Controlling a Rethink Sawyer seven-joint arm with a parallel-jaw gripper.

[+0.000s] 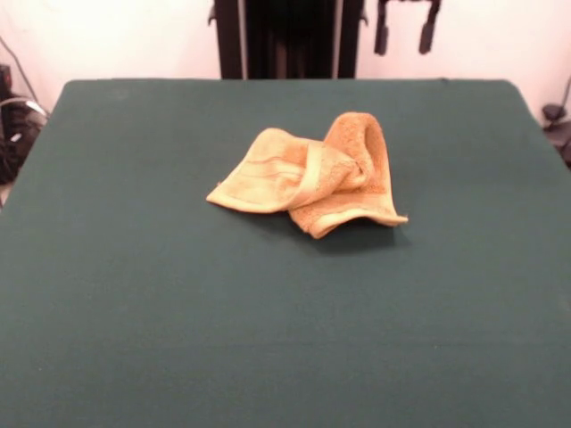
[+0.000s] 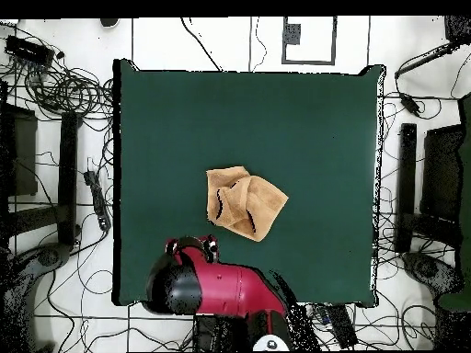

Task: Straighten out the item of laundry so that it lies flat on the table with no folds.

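a: any writing or labels?
b: none i can read.
a: the arm?
b: drawn back over the table's [image 1: 134, 312] robot-side edge; gripper [image 1: 405, 36] hangs just inside it, fingers parted, holding nothing.
a: the towel [image 1: 312, 178]?
b: crumpled and folded near the table's middle.

Yellow-orange towel [image 2: 245, 202] crumpled near middle of dark green surface [image 2: 313, 119], folded over itself, corner pointing toward picture's right. Red and black arm [image 2: 221, 287] drawn back over surface's bottom edge, apart from towel. Pincer [image 2: 190, 244] at arm's end, near towel's lower-left; finger state unclear. Cables [image 2: 64, 87] on floor around surface.
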